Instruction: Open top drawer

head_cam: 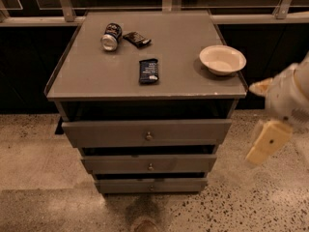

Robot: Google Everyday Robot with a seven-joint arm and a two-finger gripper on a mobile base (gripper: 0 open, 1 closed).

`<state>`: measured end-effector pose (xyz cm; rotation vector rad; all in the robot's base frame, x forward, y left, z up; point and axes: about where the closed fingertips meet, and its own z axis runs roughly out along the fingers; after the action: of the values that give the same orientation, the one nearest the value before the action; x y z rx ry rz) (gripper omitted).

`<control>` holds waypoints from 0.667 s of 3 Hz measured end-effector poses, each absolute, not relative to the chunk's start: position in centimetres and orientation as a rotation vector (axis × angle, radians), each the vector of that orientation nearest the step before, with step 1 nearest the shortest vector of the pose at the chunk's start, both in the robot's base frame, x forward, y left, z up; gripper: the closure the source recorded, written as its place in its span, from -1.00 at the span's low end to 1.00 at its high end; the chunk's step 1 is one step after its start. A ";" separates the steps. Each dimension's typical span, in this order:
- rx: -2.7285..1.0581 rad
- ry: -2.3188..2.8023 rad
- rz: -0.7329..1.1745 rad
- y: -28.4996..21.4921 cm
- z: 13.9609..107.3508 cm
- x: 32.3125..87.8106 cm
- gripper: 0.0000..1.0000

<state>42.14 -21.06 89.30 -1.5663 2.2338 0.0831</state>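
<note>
The top drawer is the widest grey front of the three, with a small brass knob at its centre. It stands a little forward of the cabinet, with a dark gap above it. My gripper, cream and white, hangs at the right edge of the view, to the right of the cabinet at about the height of the top drawer. It is apart from the drawer and touches nothing.
Two narrower drawers sit below it. On the cabinet top lie a white bowl, a dark blue packet, a tipped can and a dark wrapper. A speckled floor surrounds the cabinet and a railing runs behind it.
</note>
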 end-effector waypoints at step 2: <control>-1.415 2.233 0.190 -20.3 80.1 44.0 -1.00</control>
<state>43.97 -20.34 80.13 -1.4155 2.2327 0.1895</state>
